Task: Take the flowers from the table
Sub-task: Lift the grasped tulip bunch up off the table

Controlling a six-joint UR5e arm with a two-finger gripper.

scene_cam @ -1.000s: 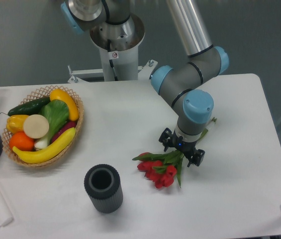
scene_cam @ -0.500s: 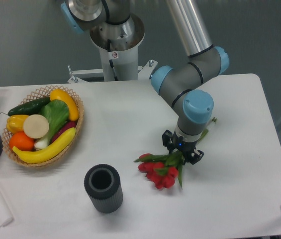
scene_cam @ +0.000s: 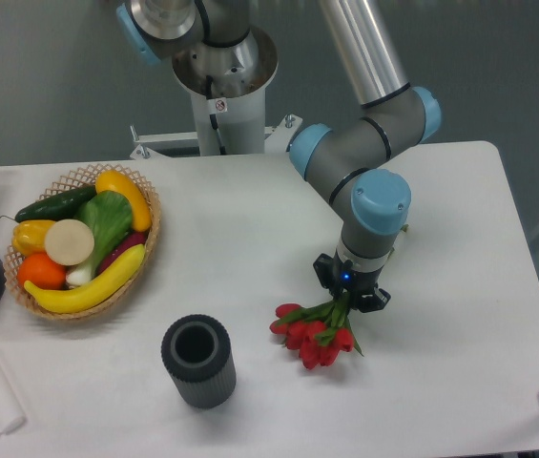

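On the left your basket (scene_cam: 145, 250) of fruit sits by a dark cup (scene_cam: 198, 361), then mid-table (scene_cam: 250, 210) the flowers (scene_cam: 315, 334) point their red heads toward that cup, stems pinched tight in your gripper (scene_cam: 350, 291) just right of them.

Bright even light, soft shadows, sharp

The gripper (scene_cam: 350, 289) was closed around the green stems of the flowers (scene_cam: 315, 334), whose red heads pointed toward the table's (scene_cam: 250, 229) front edge. A dark ribbed cylinder (scene_cam: 198, 361) stood left of them, and a basket (scene_cam: 148, 229) of produce sat farther left.
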